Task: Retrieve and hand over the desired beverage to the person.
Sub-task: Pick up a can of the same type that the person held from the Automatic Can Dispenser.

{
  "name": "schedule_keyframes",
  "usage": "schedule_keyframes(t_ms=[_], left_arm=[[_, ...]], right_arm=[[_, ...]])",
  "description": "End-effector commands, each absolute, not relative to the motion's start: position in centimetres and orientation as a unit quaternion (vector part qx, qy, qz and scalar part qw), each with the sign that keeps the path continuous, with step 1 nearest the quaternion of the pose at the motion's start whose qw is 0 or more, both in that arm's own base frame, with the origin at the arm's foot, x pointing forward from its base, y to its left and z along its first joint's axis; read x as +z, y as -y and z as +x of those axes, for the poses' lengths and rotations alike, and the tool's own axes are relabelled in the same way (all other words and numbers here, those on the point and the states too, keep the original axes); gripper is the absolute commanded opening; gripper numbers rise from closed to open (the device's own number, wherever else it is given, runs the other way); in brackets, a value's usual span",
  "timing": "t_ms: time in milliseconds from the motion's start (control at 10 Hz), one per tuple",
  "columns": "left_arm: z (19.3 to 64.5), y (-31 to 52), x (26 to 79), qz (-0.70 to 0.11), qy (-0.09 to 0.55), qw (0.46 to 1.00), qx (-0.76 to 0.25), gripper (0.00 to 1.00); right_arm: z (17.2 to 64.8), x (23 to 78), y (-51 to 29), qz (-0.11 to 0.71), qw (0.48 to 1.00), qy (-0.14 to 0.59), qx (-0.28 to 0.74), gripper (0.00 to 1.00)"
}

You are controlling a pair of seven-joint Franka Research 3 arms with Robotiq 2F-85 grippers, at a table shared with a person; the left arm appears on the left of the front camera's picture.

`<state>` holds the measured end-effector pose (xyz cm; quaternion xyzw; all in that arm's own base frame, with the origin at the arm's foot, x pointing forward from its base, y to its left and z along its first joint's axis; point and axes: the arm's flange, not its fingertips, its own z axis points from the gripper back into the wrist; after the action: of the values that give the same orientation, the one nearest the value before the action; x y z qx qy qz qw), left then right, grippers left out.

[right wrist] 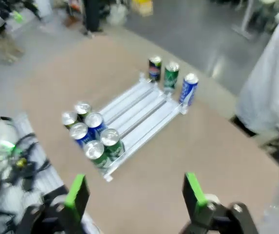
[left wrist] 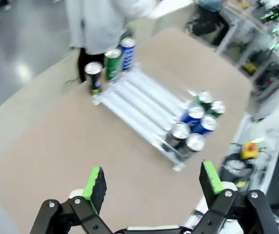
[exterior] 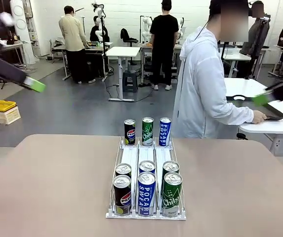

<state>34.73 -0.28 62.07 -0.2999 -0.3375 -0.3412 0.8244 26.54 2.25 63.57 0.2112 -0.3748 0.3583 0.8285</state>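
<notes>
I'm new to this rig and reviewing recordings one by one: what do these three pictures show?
Two robot arms are at a table with a person beyond it. One picture looks across the table from between the arms; the other two look down from each arm's wrist, past the left gripper and the right gripper. Both are open, holding nothing. A clear three-lane rack holds Pepsi cans, Pocari Sweat cans and green Chilsung cans. The person faces away, hand on a black tray.

Six cans (exterior: pixel 147 185) in rack (exterior: pixel 131 159) on table (exterior: pixel 47 187), three just behind it; person (exterior: pixel 203 84) beyond, at black tray (exterior: pixel 275 115).
</notes>
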Motion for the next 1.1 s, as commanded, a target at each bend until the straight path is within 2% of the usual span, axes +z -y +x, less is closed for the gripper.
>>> schedule_keyframes(t_ms=[0,300,500,1000], left_arm=[[35.6,-4.5,62.8,-0.341,0.290,0.849,-0.282,1.00],[34.8,-9.0,60.6,-0.358,0.296,0.858,-0.219,1.00],[34.6,-9.7,59.8,-0.357,0.301,0.861,-0.202,1.00],[34.7,-10.5,60.3,-0.361,0.292,0.860,-0.210,1.00]], right_arm=[[27.2,64.3,2.9,0.259,0.847,0.348,0.308,1.00],[27.1,62.8,8.6,0.306,0.843,0.368,0.247,1.00],[27.8,61.9,8.2,0.284,0.859,0.353,0.237,1.00],[26.7,63.0,9.7,0.304,0.847,0.367,0.237,1.00]])
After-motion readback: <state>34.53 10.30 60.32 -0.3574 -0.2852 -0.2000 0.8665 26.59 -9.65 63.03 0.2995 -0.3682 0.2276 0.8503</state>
